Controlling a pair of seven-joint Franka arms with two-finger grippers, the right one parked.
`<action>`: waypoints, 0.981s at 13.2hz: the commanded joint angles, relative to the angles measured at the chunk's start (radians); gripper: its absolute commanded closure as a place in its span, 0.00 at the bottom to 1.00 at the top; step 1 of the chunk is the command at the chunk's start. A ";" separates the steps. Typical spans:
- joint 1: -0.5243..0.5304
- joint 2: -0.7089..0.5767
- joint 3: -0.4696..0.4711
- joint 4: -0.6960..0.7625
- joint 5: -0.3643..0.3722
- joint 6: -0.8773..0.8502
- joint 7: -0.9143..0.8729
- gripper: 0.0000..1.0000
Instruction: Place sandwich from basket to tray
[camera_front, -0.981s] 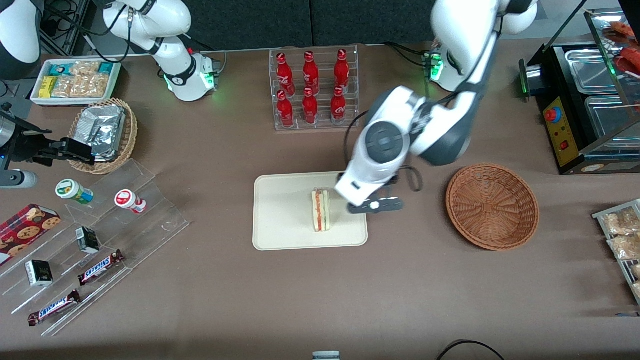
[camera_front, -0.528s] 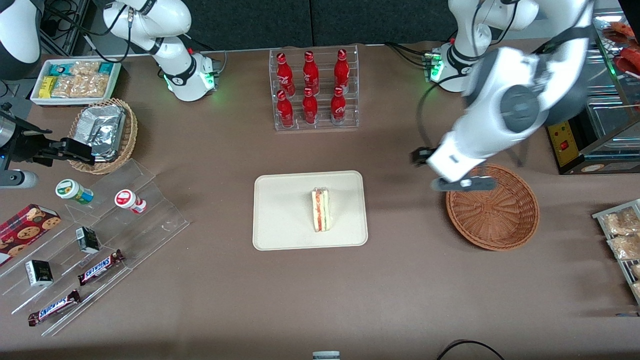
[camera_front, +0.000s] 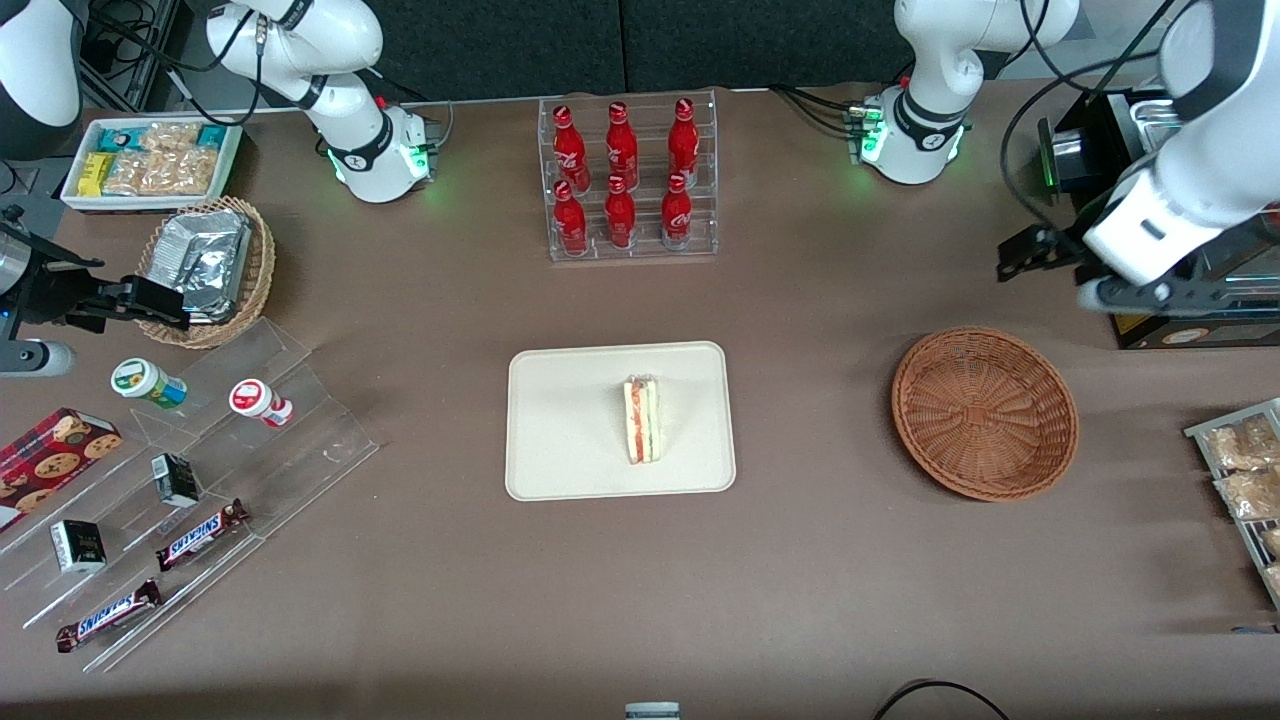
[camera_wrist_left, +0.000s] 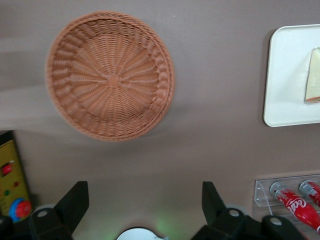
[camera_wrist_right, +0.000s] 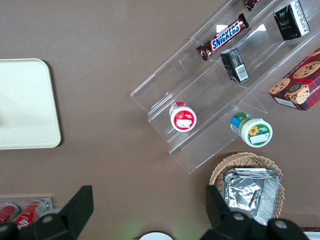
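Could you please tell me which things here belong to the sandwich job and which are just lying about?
Belonging to the job:
sandwich, lying on the tray
basket, nothing in it
gripper, open, up near the basket, nearer to the front camera

Just lying about:
cola bottles in their rack
foil packets
Snickers bars

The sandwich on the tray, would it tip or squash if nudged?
The sandwich stands on a narrow edge on the tray, so it likely tips. Its layered bread probably squashes easily. The gripper, fingers open, hangs above the table near the basket.

Cola bottles (racked), Snickers bars
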 joint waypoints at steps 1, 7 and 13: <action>0.043 0.021 -0.020 0.126 0.021 -0.092 0.006 0.00; 0.075 0.038 -0.040 0.253 0.035 -0.146 -0.009 0.00; 0.075 0.037 -0.085 0.283 0.093 -0.212 -0.004 0.00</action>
